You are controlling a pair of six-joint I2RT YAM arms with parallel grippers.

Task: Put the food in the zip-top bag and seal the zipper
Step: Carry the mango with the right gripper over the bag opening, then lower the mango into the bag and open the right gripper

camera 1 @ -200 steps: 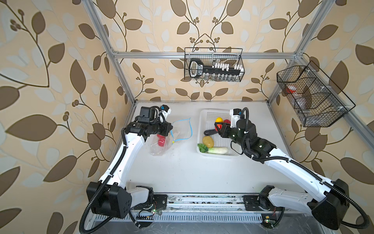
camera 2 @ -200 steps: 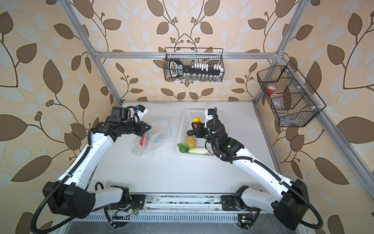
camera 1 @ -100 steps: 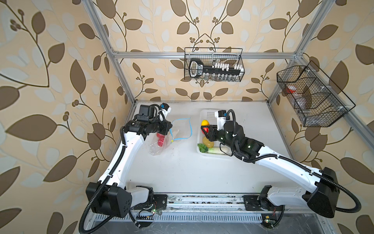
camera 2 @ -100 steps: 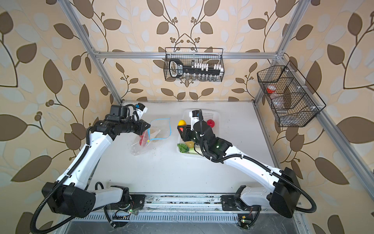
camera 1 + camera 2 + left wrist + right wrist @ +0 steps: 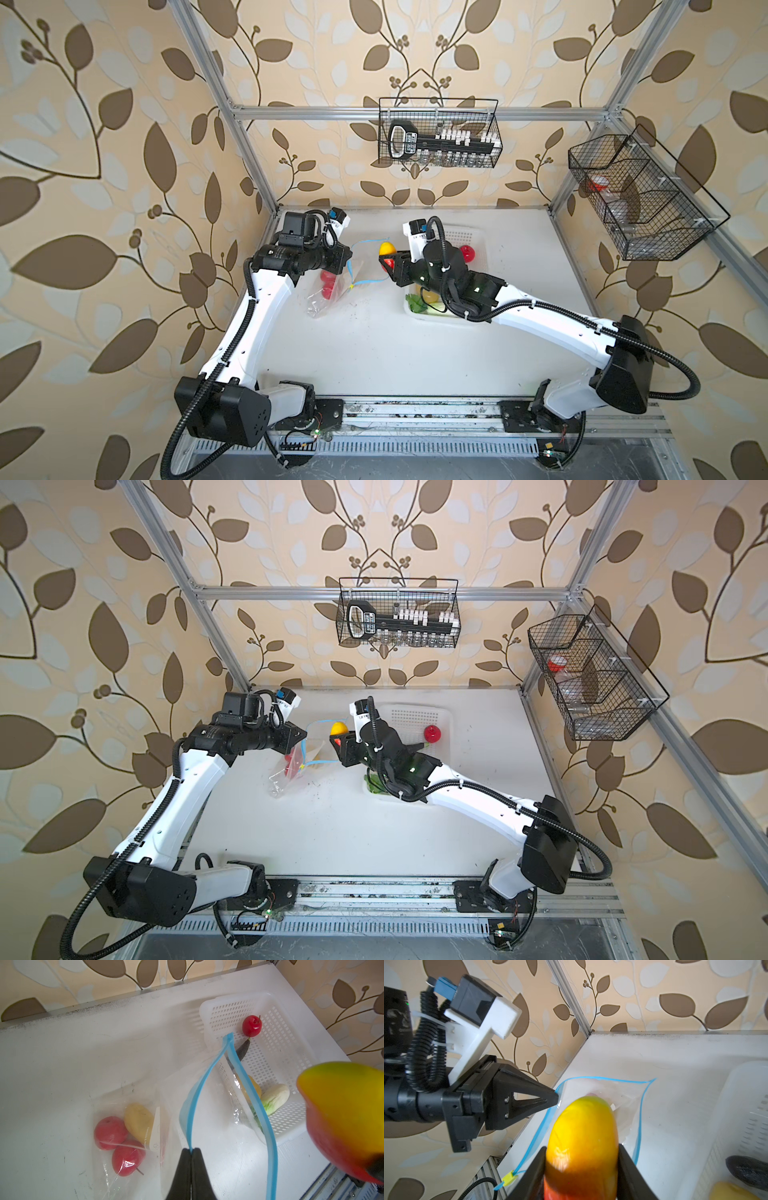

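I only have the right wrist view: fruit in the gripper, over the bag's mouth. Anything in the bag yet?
Observer: Yes, the left wrist view shows two apples and a potato in the bag.
Operator: My view cuts off most of the basket. What's hidden?
Observer: A third apple and a cabbage lie in it.
Operator: Does the bag hang free?
Observer: No, in a top view its bottom rests on the table; the left gripper holds up only its mouth.
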